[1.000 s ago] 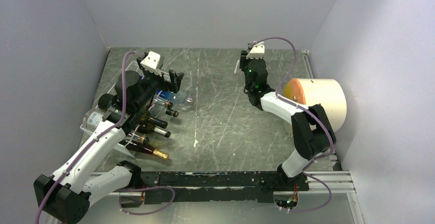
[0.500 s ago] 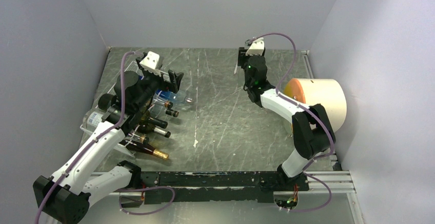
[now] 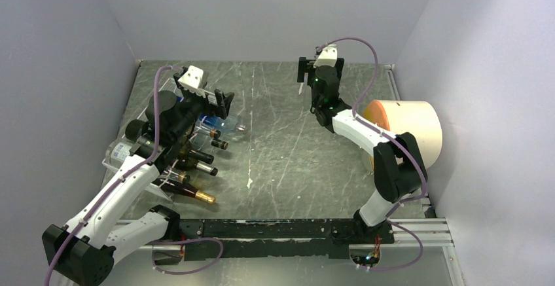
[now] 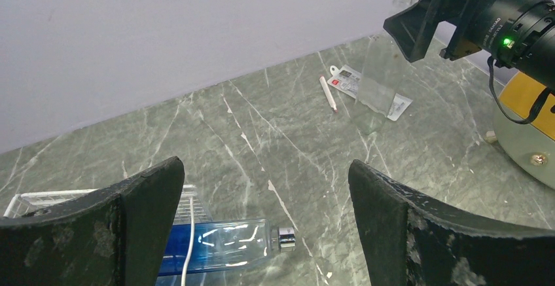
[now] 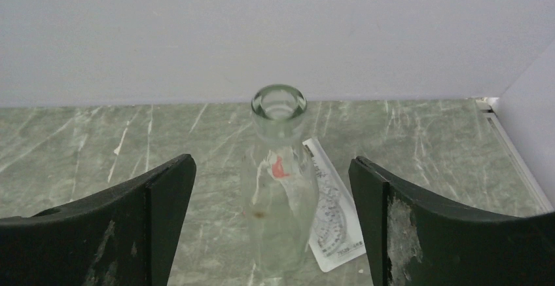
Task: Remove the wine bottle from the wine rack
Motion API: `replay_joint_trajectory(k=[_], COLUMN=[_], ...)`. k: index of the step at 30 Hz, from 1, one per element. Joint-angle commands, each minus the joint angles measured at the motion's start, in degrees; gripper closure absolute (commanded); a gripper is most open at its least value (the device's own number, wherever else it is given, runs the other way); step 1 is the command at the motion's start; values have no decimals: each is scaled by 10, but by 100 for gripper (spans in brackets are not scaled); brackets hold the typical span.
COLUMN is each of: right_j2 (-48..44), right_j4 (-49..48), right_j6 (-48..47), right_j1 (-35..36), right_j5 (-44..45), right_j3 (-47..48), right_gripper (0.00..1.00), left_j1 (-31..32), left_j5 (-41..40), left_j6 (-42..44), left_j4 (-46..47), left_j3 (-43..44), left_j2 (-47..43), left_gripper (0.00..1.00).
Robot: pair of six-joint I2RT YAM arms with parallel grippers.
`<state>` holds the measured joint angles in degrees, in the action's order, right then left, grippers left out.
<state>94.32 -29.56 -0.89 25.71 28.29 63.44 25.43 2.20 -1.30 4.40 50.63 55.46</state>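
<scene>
The white wire wine rack (image 3: 122,163) stands at the table's left and holds several bottles lying with their necks to the right. The topmost is a blue bottle (image 3: 219,124) (image 4: 209,247) with a silver cap. My left gripper (image 3: 211,96) (image 4: 266,168) hovers open just above that bottle, touching nothing. At the far back a clear glass wine bottle (image 5: 279,181) (image 4: 383,70) stands upright on the table. My right gripper (image 3: 313,70) (image 5: 273,163) is open around it, with both fingers apart from the glass.
A cream cylinder with an orange face (image 3: 409,125) (image 4: 523,129) lies at the right, beside the right arm. A white protractor card (image 5: 335,215) (image 4: 348,80) and a white pencil (image 4: 328,93) lie next to the clear bottle. Walls close in at the back and on both sides.
My right gripper has opened off the clear bottle, which now stands free, and it has shifted slightly toward the back wall. The left arm has not moved.
</scene>
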Motion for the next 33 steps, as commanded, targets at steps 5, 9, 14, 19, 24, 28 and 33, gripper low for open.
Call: replay_joint_trajectory(k=[5, 9, 14, 19, 24, 28, 33], right_j2=[-35, -68, -106, -134, -117, -74, -14], right_j4=[159, 267, 355, 371, 327, 254, 169], right_j6=[57, 83, 153, 210, 285, 351, 402], right_j1=[-2, 0, 16, 82, 137, 163, 201], right_j5=[21, -21, -84, -140, -248, -347, -439], right_j3=[84, 117, 121, 94, 68, 38, 32], right_gripper=[0, 0, 0, 0, 0, 0, 0], left_j1=[-5, -6, -7, -9, -10, -10, -10], left_j5=[9, 6, 5, -9, -37, -50, -56], left_j6=[-2, -3, -1, 2, 7, 6, 4], left_j4=[8, 10, 9, 9, 12, 22, 22], left_j3=[15, 13, 14, 12, 6, -3, -5], left_j2=[-7, -12, -18, -30, -53, -72, -74], left_gripper=[1, 1, 1, 1, 1, 1, 1])
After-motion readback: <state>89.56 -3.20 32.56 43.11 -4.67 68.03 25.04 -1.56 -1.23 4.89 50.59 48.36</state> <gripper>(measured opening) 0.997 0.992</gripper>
